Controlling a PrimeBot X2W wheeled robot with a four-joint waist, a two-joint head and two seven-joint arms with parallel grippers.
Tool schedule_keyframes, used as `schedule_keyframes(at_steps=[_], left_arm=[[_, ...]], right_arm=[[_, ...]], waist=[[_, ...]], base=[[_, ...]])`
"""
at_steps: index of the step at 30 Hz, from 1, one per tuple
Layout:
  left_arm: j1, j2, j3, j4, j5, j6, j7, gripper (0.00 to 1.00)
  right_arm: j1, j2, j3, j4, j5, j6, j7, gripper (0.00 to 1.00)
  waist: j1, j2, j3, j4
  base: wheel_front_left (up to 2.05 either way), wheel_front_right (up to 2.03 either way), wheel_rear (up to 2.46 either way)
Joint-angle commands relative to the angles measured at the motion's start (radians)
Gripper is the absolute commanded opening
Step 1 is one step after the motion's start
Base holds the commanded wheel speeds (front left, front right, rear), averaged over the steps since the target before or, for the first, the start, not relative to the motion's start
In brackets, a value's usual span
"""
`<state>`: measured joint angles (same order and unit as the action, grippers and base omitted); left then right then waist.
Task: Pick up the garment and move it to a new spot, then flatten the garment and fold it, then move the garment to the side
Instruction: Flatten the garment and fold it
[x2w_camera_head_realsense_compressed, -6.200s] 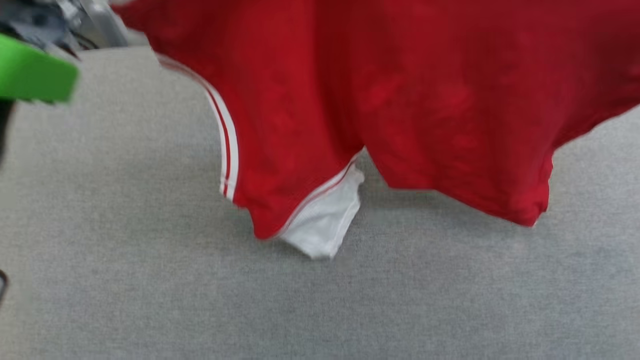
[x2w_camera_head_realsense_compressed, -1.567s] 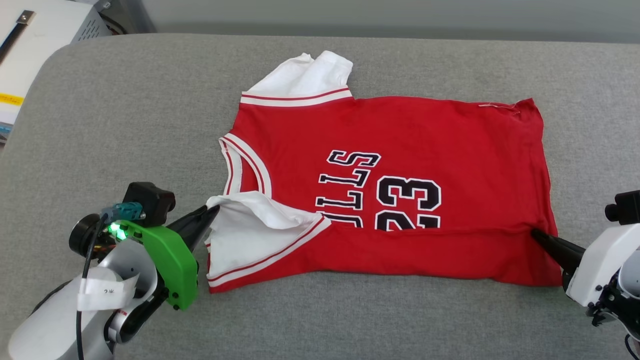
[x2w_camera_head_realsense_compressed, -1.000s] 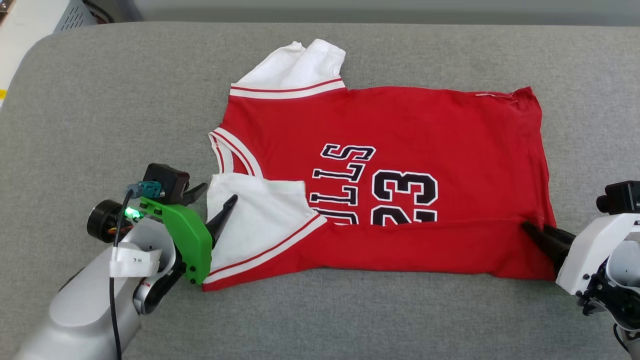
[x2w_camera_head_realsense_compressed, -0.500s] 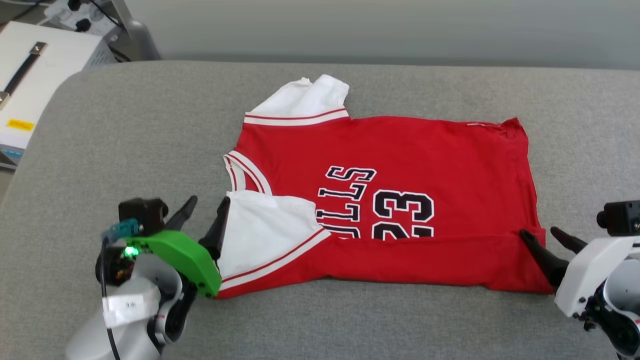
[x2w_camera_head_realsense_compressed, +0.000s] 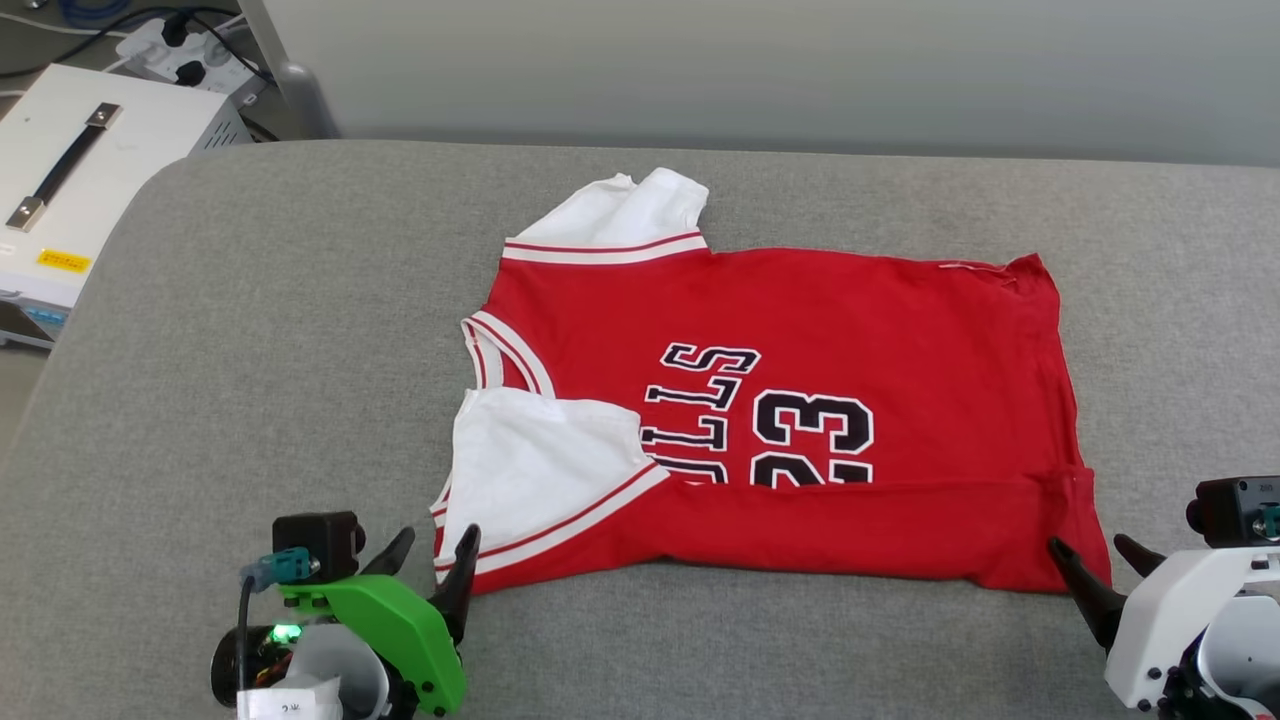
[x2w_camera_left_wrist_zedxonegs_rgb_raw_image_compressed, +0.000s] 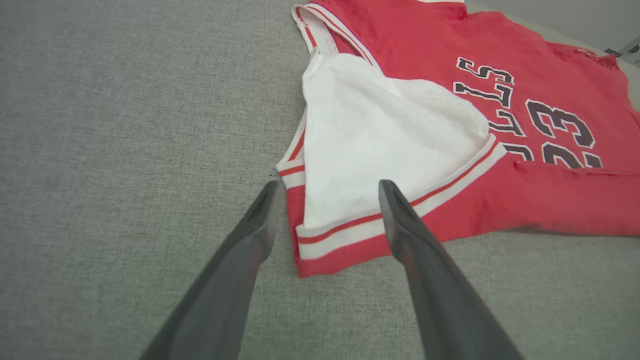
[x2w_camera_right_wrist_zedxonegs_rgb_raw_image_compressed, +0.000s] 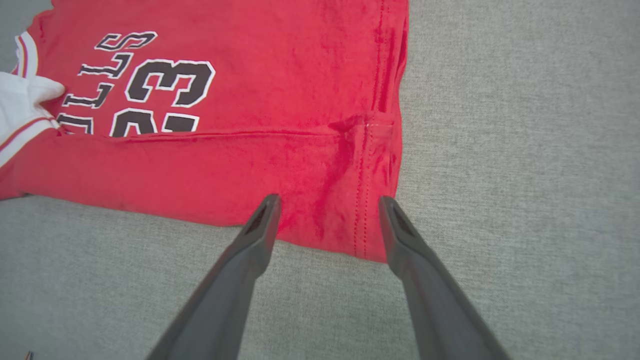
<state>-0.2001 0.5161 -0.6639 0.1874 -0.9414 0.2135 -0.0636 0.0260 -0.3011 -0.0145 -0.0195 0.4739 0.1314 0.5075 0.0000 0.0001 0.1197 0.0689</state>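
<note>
The garment (x2w_camera_head_realsense_compressed: 800, 320) is a red jersey with white sleeves and black "BULLS 23" lettering. It lies flat on the grey cushion with its near long edge folded over onto the lettering and one white sleeve (x2w_camera_head_realsense_compressed: 535, 465) turned in on top. My left gripper (x2w_camera_head_realsense_compressed: 435, 550) stands open at the jersey's near-left corner (x2w_camera_left_wrist_zedxonegs_rgb_raw_image_compressed: 320, 250), holding nothing. At the near-right hem corner (x2w_camera_right_wrist_zedxonegs_rgb_raw_image_compressed: 350, 220) my right gripper (x2w_camera_head_realsense_compressed: 1095, 560) is open too, just off the cloth. The far sleeve (x2w_camera_head_realsense_compressed: 620, 215) sticks out beyond the top edge.
The grey cushion (x2w_camera_head_realsense_compressed: 250, 350) runs wide around the jersey on all sides. A white case with a black handle (x2w_camera_head_realsense_compressed: 70, 180) sits off the cushion's far-left corner, with cables behind it. A pale wall borders the far edge.
Both grippers have let go of the jersey's near corners, opened wide and drawn back toward me. The jersey lies still, its near edge folded over. The head camera has tilted up.
</note>
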Motion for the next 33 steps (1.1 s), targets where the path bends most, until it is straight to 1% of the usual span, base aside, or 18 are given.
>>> schedule_keyframes(at_steps=[1,6,12,17,20,21,22,23,25,29,30,33], left_arm=[[0.011,0.012,-0.007,-0.005,-0.008,0.014,0.018,1.0],[0.003,0.025,-0.025,-0.003,-0.002,0.046,0.074,1.0],[-0.025,0.023,-0.031,0.034,0.013,0.076,0.098,1.0],[-0.048,0.013,-0.03,0.083,0.019,0.094,0.105,1.0],[-0.05,0.008,-0.049,0.108,0.014,0.089,0.14,1.0],[-0.048,0.006,-0.059,0.114,0.008,0.082,0.16,0.67],[-0.048,0.004,-0.068,0.116,0.004,0.072,0.175,0.07],[-0.047,0.003,-0.073,0.117,0.0,0.065,0.185,0.0],[-0.045,-0.002,-0.079,0.116,-0.009,0.05,0.194,0.0],[-0.05,-0.01,-0.073,0.103,-0.009,0.032,0.164,0.0],[-0.059,-0.007,-0.066,0.079,0.001,0.025,0.135,0.0],[-0.071,0.001,-0.05,0.042,0.012,0.012,0.09,0.0]], right_arm=[[0.01,0.011,-0.011,-0.014,-0.012,-0.001,0.004,1.0],[0.009,0.031,-0.02,-0.039,-0.027,-0.001,0.015,1.0],[-0.004,0.036,-0.018,-0.063,-0.028,-0.001,0.017,1.0],[-0.014,0.034,-0.017,-0.078,-0.026,-0.001,0.019,1.0],[-0.019,0.033,-0.016,-0.082,-0.026,-0.001,0.02,1.0],[-0.021,0.032,-0.016,-0.083,-0.026,-0.001,0.021,1.0],[-0.023,0.032,-0.017,-0.082,-0.027,-0.001,0.021,1.0],[-0.023,0.031,-0.018,-0.081,-0.028,-0.001,0.021,1.0],[-0.023,0.031,-0.022,-0.078,-0.032,-0.001,0.021,1.0],[-0.025,0.03,-0.037,-0.064,-0.05,-0.001,0.025,1.0],[-0.032,0.036,-0.05,-0.048,-0.072,-0.001,0.03,1.0],[-0.048,0.061,-0.083,-0.018,-0.101,-0.001,0.046,1.0]], waist=[[0.0,-0.0001,0.009,-0.004],[0.0,-0.0001,0.034,-0.017],[0.0,-0.0001,0.073,-0.036],[0.0,-0.0001,0.105,-0.046],[0.0,-0.0001,0.116,-0.05],[0.0,-0.0001,0.119,-0.05],[0.0,-0.0001,0.12,-0.05],[0.0,-0.0001,0.119,-0.049],[0.0,-0.0001,0.115,-0.044],[0.0,-0.0001,0.1,-0.027],[0.0,-0.0001,0.092,-0.013],[0.0,-0.0001,0.085,0.0]], base=[[0.0,0.0,0.0],[0.0,0.0,0.0],[0.0,0.0,0.0],[0.0,0.0,0.0],[0.0,0.0,0.0],[0.0,0.0,0.0],[0.0,0.0,0.0],[0.0,0.0,0.0],[0.0,0.0,0.0],[0.0,0.0,0.0],[0.0,0.0,0.0],[0.0,0.0,0.0]])
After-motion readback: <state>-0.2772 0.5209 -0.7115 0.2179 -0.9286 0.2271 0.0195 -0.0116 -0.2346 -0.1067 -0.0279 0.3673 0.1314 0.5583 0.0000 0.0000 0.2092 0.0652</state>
